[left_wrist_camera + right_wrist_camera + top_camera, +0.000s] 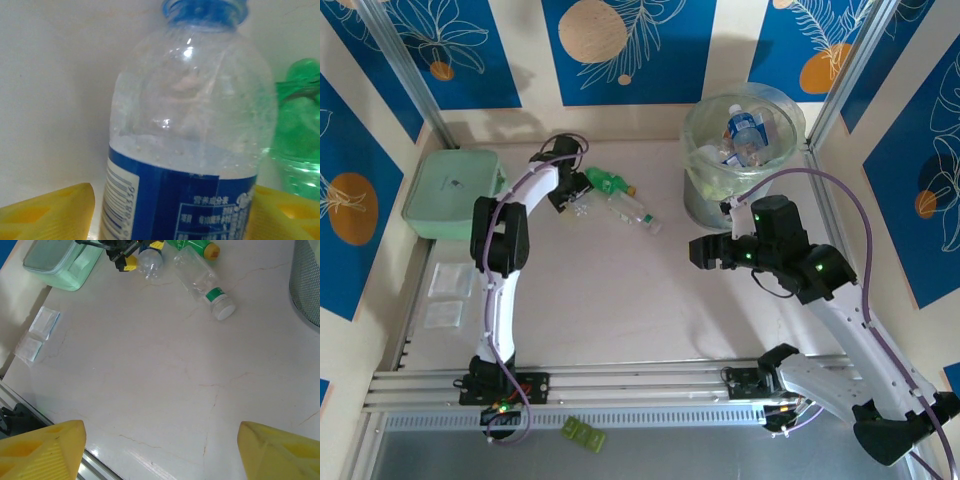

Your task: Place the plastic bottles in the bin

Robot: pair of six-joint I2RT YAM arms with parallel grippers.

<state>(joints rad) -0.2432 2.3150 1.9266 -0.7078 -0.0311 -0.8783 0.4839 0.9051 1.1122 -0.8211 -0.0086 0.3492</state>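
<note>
The pale-green box (pixel 450 195) sits at the left edge of the table (pixel 620 310) and has no part in the task.

Just right of it, the left gripper (pixel 572 200) straddles a clear bottle with a blue label (pixel 190 125). One yellow finger (pixel 55 212) stands on each side of the label, a placement suited to gripping the body across its width. The jaws have not clamped yet.

Just beside it lies a green bottle with an orange cap (pixel 607 182), then a clear bottle with a white cap (pixel 202 282), both loose on the table.

The right gripper (pixel 703 250) hovers released, holding nothing, probably parked clear of the left arm's route.

The bin (pixel 705 195) stands at the far right with several bottles (pixel 748 135) in it. It is well apart from the straddled bottle, so a lift and carry is needed.
</note>
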